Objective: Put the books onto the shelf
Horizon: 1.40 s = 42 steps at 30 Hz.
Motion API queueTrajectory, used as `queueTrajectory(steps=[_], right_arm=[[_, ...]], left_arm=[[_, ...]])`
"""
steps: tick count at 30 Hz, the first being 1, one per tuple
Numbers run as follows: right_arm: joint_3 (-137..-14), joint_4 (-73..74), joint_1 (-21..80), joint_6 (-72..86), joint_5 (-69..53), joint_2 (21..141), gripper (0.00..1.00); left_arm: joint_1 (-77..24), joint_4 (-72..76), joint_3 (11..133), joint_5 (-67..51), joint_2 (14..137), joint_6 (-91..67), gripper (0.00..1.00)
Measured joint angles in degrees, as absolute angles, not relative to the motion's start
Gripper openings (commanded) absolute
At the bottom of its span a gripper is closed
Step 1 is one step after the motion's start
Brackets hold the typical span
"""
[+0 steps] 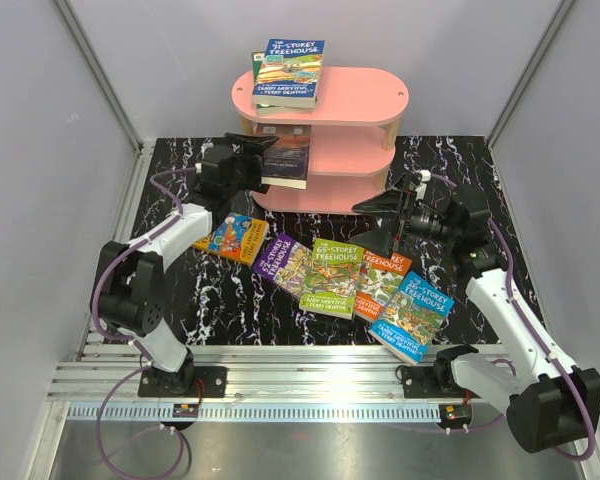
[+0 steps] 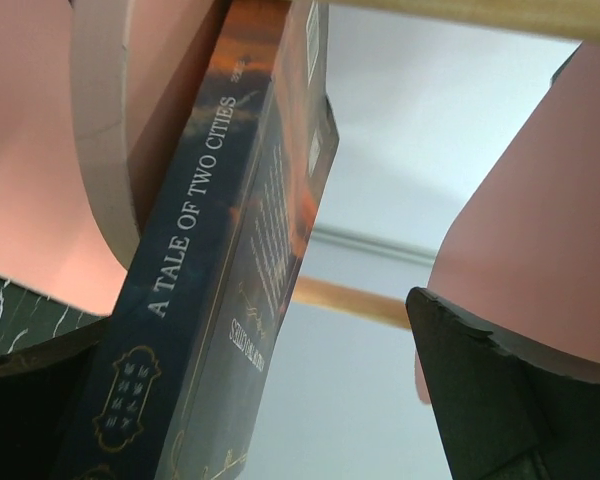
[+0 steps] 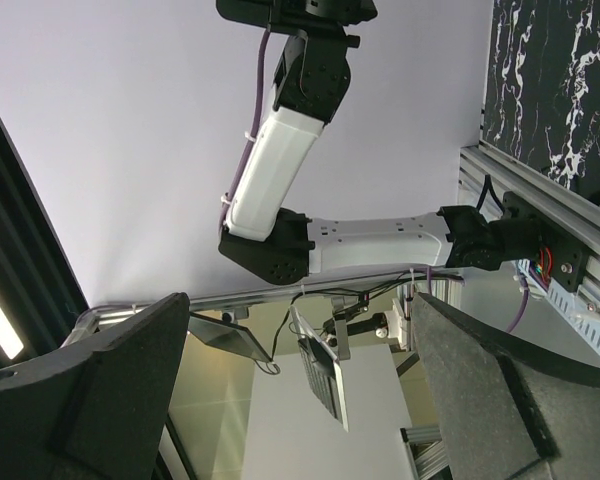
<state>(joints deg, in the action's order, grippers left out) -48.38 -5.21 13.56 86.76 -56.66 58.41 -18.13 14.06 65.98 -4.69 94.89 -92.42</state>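
A black marbled bench [image 1: 240,300] inside grey walls carries the pink shelf [image 1: 360,100], which stands directly ahead of the left pincer [image 1: 258,160]. That pincer is released. In its wrist view a dark book [image 2: 210,250], spine reading "A Tale of Two Cities", sits close by one finger, with open air between it and the other finger [image 2: 480,380]. The book lies in the middle tier with its near end jutting out toward the pincer; how much of it is supported cannot be told. Two more books [image 1: 288,72] lie stacked on the top board above the pincer. The right pincer [image 1: 378,225] hovers spread wide and empty, with five loose books [image 1: 332,277] on the bench beneath and beside it. The step looks like letting go and clearing out. To do it well, keep the fingers wide and back straight away along the spine so the near finger does not drag the book out. If the book overhangs too far, a gentle push deeper would be wise.
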Motion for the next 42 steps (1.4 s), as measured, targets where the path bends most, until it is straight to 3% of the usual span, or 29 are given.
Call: queueTrajectory(steps=[10,42], right_arm=[[-47.55,-4.71,13.54,86.74,-56.53,57.21,1.0],[-47.55,-4.4,13.52,85.71,-56.45,57.08,1.0]], left_arm=[[-18.0,5.45,70.39,-14.66,102.19,-90.43,0.99],[-14.04,0.12,76.2,-16.32,100.97,-89.54,0.99]])
